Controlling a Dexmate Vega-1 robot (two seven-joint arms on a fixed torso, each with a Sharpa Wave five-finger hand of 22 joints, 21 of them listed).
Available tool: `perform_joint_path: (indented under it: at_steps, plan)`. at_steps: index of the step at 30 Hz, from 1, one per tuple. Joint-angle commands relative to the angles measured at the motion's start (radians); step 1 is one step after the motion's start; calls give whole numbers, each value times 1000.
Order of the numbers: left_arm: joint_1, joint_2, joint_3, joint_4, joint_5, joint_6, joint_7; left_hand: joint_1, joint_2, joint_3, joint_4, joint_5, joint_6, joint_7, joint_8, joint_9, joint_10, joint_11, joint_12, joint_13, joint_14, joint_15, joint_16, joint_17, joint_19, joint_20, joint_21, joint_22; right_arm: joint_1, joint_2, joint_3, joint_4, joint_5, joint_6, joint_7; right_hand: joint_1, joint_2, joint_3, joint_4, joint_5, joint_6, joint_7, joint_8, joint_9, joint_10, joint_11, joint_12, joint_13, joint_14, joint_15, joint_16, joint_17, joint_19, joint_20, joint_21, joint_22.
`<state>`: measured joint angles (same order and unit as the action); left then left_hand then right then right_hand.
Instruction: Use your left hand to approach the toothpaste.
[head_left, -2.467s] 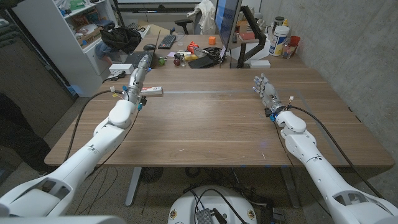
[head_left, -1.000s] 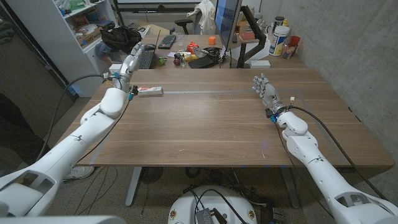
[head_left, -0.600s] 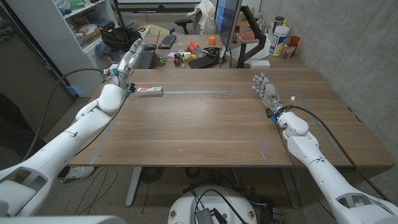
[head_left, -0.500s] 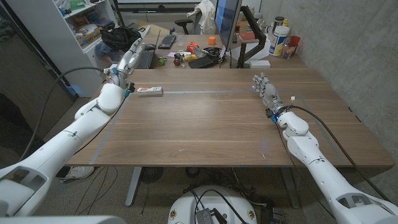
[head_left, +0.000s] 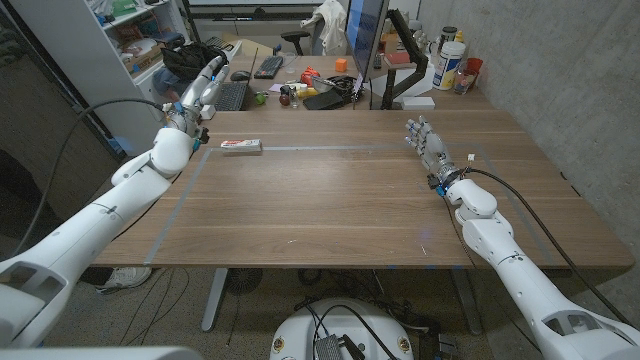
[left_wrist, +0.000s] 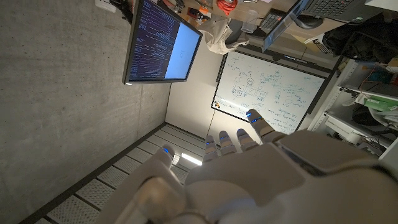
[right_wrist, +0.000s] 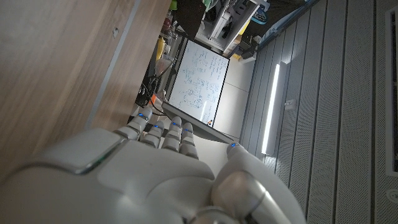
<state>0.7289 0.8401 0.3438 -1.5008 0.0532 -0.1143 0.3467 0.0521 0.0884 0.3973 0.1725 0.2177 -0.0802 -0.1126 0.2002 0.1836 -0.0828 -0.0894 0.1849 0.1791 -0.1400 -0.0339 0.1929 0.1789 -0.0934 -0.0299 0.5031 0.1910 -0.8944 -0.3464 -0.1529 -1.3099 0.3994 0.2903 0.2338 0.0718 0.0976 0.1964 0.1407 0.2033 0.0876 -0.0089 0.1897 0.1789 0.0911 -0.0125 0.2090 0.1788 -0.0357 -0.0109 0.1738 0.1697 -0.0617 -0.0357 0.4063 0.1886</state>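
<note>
My left hand (head_left: 197, 97), fingers apart and holding nothing, has swung outward past the table (head_left: 340, 190) edge, drifting off the toothpaste (head_left: 242, 147); approach needs redoing.

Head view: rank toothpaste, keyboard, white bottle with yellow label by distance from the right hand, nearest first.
From the right hand:
1. White bottle with yellow label, on the far desk, behind the hand on the robot's right.
2. Toothpaste, across the wooden table toward the robot's left.
3. Keyboard, beyond the table's far left corner, by the left hand.
</note>
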Motion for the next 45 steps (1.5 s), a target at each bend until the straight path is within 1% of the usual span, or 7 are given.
perform_joint_path:
  at_steps: [1,12,16,22,31,42,45]
  plan:
    - [-20,38,17,-12,79,63,12,8,69,8,0,-1,8,-4,-2,4,2,-12,5,3,2,-18,2,3,-7,-4,-3,0,10,-3,-11,8,-6,10,2,8,41,8,0,0,7,-3,3,4,8,0,5,6,-7,-2,6,2,0,-28,-4,2]
    - [-55,59,42,-8,145,115,7,7,68,11,0,-2,25,-12,2,3,16,-22,9,3,10,-26,4,3,1,-4,-2,0,11,-7,-17,11,-6,19,5,7,40,8,1,-1,8,-3,3,4,8,1,5,6,-7,-2,6,2,0,-28,-5,2]
    - [-70,60,53,-5,168,131,4,8,63,10,-2,-2,29,-16,2,3,19,-26,9,3,10,-25,4,3,-2,0,-3,0,15,-7,-23,14,-10,24,7,7,40,8,1,-1,9,-2,3,4,8,1,5,6,-7,-2,6,2,0,-28,-6,2]
    - [-91,65,70,-4,204,155,0,8,64,11,-2,-2,33,-17,3,3,24,-24,9,3,10,-24,3,3,-3,4,-4,0,21,-6,-30,17,-17,32,2,6,39,9,1,-1,8,-3,2,4,8,2,4,6,-7,-2,6,2,1,-28,-7,2]
    - [-114,77,95,-9,260,206,-17,7,66,14,0,-2,43,-23,5,3,32,-33,10,3,17,-24,5,3,-7,11,-7,0,13,-12,-32,4,-18,35,-3,5,39,10,2,-1,9,-2,2,4,10,1,4,6,-7,-2,6,2,2,-28,-8,2]
    - [-122,89,110,-12,293,231,-32,5,67,15,1,-3,49,-27,4,3,36,-38,10,3,20,-23,5,3,-11,19,-9,0,5,-15,-35,-6,-13,41,-4,4,38,11,2,-1,11,-1,3,4,11,3,5,6,-6,-3,6,2,2,-28,-10,2]
    - [-125,93,113,-16,305,239,-35,4,67,15,2,-3,54,-26,6,3,38,-36,10,3,20,-21,5,3,-11,20,-9,0,5,-15,-36,-6,-12,46,-3,4,38,11,2,-2,12,-2,3,4,12,3,5,6,-6,-2,6,2,2,-28,-11,2]
